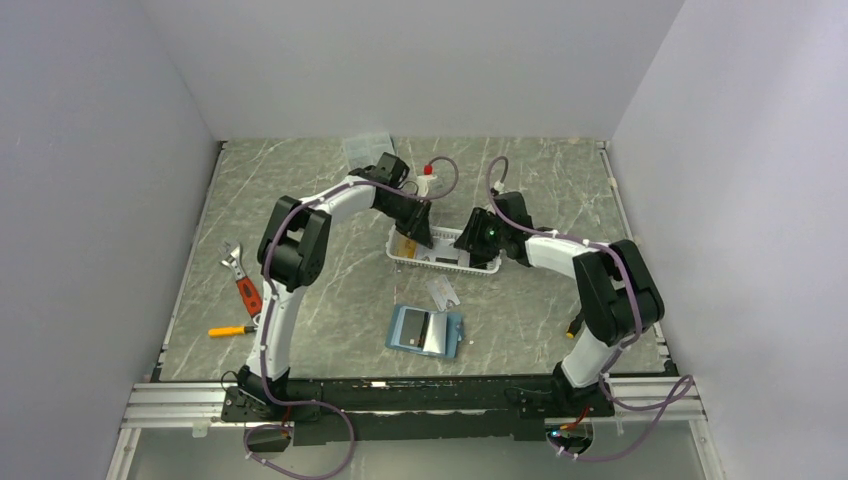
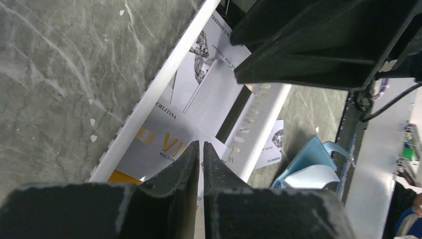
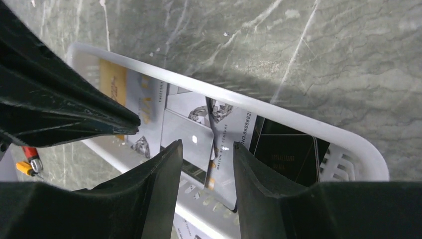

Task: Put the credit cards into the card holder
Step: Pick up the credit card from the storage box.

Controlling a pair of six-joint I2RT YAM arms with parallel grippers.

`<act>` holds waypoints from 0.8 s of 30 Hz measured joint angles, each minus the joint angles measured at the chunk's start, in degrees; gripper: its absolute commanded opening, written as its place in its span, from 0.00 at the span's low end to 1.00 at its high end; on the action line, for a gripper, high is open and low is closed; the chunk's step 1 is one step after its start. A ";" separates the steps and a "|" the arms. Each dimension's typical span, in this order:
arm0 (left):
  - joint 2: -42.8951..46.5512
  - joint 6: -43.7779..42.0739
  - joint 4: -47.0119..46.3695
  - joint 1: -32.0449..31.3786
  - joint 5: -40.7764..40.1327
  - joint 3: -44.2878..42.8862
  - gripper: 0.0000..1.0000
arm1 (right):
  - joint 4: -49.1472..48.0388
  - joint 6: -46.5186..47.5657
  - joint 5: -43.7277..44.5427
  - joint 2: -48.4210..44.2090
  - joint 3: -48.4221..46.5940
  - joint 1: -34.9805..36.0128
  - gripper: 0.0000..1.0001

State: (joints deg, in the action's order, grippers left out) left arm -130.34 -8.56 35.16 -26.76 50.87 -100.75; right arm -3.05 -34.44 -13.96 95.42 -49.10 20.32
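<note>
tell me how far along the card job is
Done: card holder lies open, one pale card apparently on it. In hand: left gripper, nearly shut, and right gripper, open, hover over the white basket; neither visibly lifts a card. Left: the credit cards in the basket and one loose card on the table.

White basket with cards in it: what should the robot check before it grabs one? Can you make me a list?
1. The card holder lies open on the table: ok.
2. The credit cards sit in the white basket, under the grippers: ok.
3. One card lies alone for an easy pick: ok, on the table in front of the basket.
4. The right gripper is open above the cards: ok.
5. The left gripper is empty: cannot tell, its fingers nearly touch.
6. Room between the two grippers: not ok, both crowd over the same basket.
</note>
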 measured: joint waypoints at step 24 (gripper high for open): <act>-0.79 -4.22 1.09 -2.01 -6.71 -1.38 0.10 | -16.00 -7.80 -8.46 3.48 7.06 -0.76 0.27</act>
State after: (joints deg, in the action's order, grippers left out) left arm -131.13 -12.78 36.25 -28.77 44.16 -102.13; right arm -19.05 -42.24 -22.41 98.89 -42.04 19.55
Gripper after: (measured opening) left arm 0.105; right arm 0.282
